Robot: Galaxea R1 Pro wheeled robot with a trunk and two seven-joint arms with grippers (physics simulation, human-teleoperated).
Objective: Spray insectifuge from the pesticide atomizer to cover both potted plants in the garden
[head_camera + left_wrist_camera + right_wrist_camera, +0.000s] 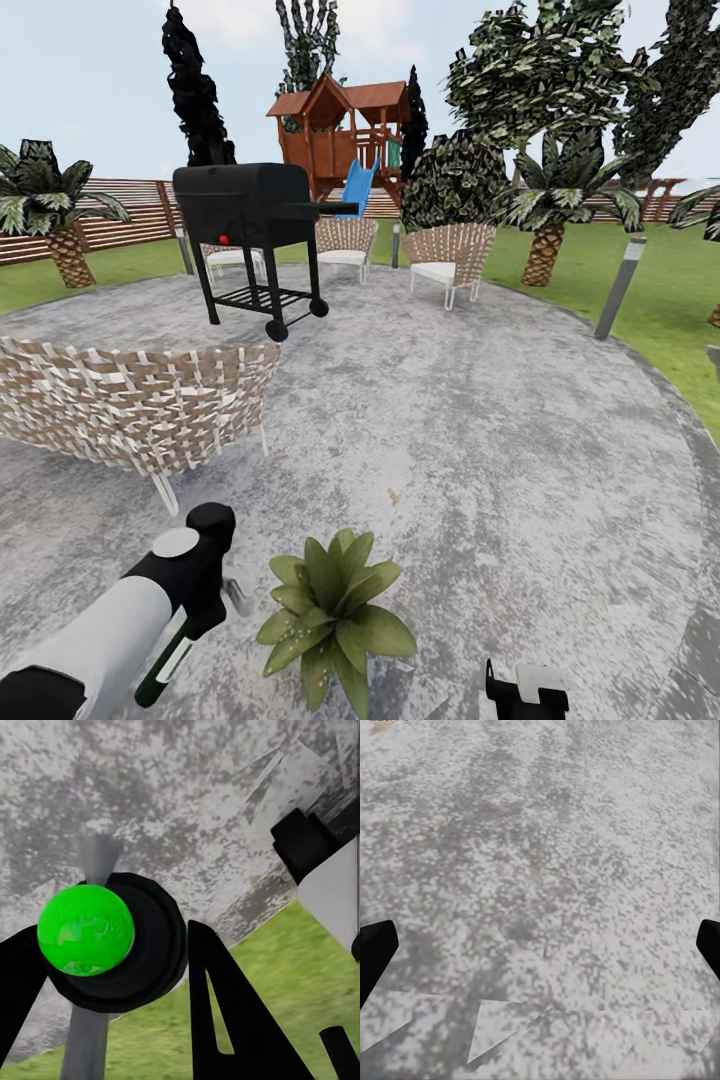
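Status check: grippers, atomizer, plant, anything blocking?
Left gripper shut on pesticide atomizer. Right gripper open over patio. Potted plant beside atomizer, nothing between.

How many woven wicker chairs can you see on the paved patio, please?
4: one nearest, left of the potted plant; three farther off beyond the black grill, at and. The grill partly hides one.

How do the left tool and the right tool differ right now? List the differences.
The left tool is shut on the pesticide atomizer, while the right tool is open and empty. The left tool sits beside the potted plant; the right tool's view looks down on bare patio. Both have black fingers.
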